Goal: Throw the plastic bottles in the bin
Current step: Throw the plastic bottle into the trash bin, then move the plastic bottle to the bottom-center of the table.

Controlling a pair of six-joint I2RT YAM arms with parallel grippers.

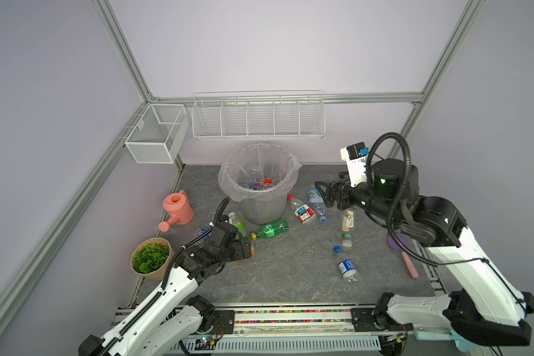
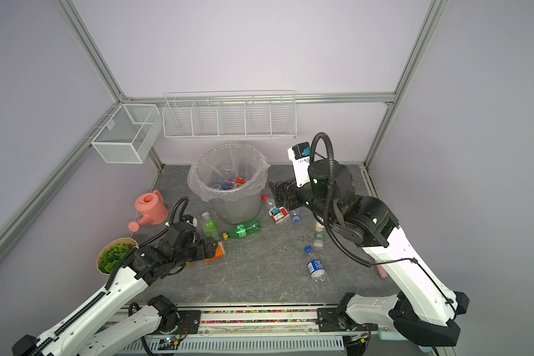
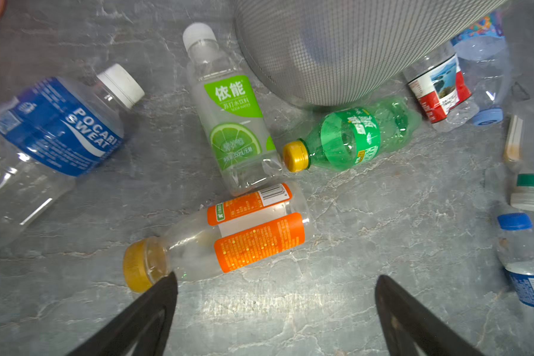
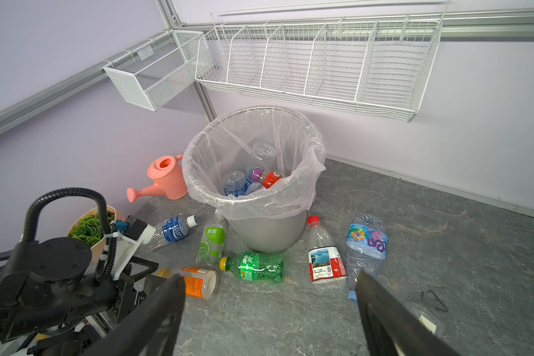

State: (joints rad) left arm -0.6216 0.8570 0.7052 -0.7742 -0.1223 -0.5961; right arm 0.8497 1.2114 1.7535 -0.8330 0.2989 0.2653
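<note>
Near the centre of both top views, the bin [image 1: 262, 209] stands on the grey table [image 1: 290, 271] with several bottles [image 4: 261, 180] inside. Lower left of it, the left tool [image 3: 276, 285] is spread wide and empty, low over the orange-labelled bottle [image 3: 228, 234], one tip beside its yellow cap. Right of the bin, the right tool [image 1: 321, 194] hangs with jaws apart, holding nothing, above a crushed blue-patterned bottle [image 4: 367, 240]. A green bottle [image 1: 270, 229] lies just beside the bin's foot.

Lab cell: aluminium frame [image 1: 131, 61]
</note>
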